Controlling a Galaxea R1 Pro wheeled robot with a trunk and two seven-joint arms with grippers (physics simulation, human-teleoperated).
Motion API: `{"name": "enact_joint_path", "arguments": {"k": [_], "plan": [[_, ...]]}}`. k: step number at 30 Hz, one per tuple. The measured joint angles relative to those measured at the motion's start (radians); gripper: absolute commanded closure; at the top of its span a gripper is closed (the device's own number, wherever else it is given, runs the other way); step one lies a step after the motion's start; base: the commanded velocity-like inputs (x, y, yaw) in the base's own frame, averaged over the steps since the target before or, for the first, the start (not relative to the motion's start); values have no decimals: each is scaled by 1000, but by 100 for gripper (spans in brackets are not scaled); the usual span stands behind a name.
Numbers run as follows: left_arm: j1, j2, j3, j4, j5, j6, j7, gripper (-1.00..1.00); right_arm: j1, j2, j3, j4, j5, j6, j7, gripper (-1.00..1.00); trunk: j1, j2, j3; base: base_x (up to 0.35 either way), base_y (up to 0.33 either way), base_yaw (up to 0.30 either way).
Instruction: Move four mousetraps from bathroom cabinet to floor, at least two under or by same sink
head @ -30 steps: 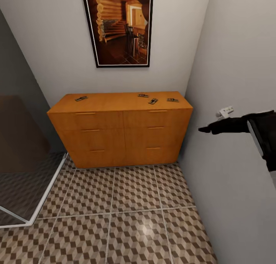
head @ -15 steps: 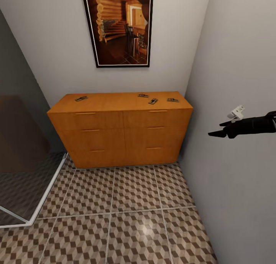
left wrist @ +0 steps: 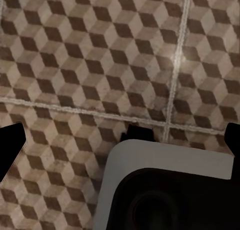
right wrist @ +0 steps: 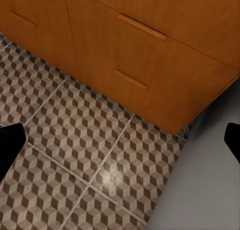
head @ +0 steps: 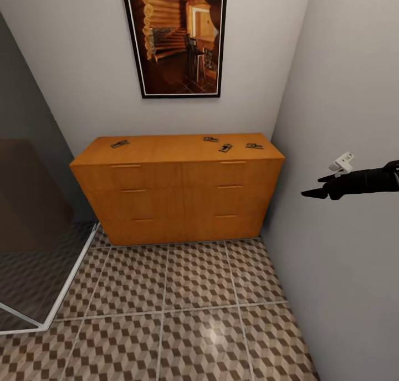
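The orange-brown cabinet point(head: 177, 195) stands against the far wall, all drawers closed. Several mousetraps lie on its top: one near the left end point(head: 119, 144) and three toward the right end point(head: 210, 139), point(head: 225, 147), point(head: 254, 145). My right gripper point(head: 312, 186) hovers open beside the right wall, level with the upper drawers and to the right of the cabinet. In the right wrist view the right gripper point(right wrist: 120, 140) looks down at the cabinet's lower drawers point(right wrist: 150, 64) and the bathroom floor point(right wrist: 75, 140). My left gripper point(left wrist: 120, 140) is open over the bathroom floor point(left wrist: 90, 54). The bathroom sink is out of view.
A glass shower screen point(head: 33, 215) with a white base rail closes off the left side. The grey wall point(head: 343, 270) runs close along the right. A framed picture point(head: 174, 37) hangs above the cabinet. Patterned tiles point(head: 177, 303) stretch between me and the cabinet.
My right arm has drawn back to the right along the wall. The whole head view has shifted slightly, so the camera has moved. The mousetraps lie as before.
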Motion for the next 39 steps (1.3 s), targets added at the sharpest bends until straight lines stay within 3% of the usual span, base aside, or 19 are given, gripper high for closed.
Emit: {"name": "enact_joint_path", "arguments": {"k": [39], "plan": [[0,0,0,1,0,0,-2,-100,0,2,10,1,23,-1,0,-100,0,0,0,232,4,0]]}}
